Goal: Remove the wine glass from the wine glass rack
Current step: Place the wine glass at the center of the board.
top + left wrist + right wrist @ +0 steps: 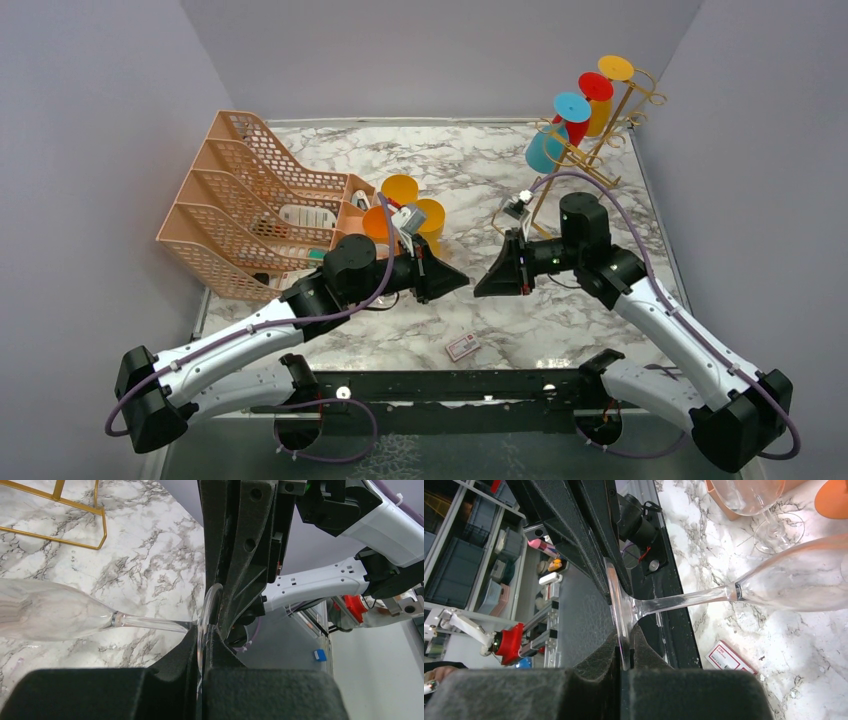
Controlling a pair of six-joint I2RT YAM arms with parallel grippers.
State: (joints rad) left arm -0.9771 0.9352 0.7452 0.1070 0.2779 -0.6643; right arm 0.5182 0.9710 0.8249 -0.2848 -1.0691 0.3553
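Where the right gripper (pixel 624 639) bites: its jaws are pressed tight on the rim of the foot (pixel 616 605) of a clear wine glass (pixel 794 575), at the bottom centre of the right wrist view. It has hold of nothing else.
Left gripper (pixel 202 632): likewise squeezed closed on the same foot, on the opposite edge of the disc, at the bottom centre of the left wrist view. In each wrist view the other gripper's dark jaws reach down from the top of the frame onto the disc.
Why two grips: this reads as a hand-over, with the glass borne by both arms until one lets go. The thin flat foot is probably chosen because narrow jaws can pinch it without loading the bowl (pixel 45 612).
Glass pose: upside down in the air, with stem and bowl hanging down from the jaws. It hangs over the marble table (pixel 560 320) at the centre of the overhead view, where the clear glass is hard to make out.
Wine glass rack (pixel 600 135): upper right of the overhead view, well apart from both grippers, with coloured glasses (pixel 545 150) hanging on it.
Task progress: the glass looks already free of the rack.
Risk: a pull by either arm while both clamp could snap the foot.
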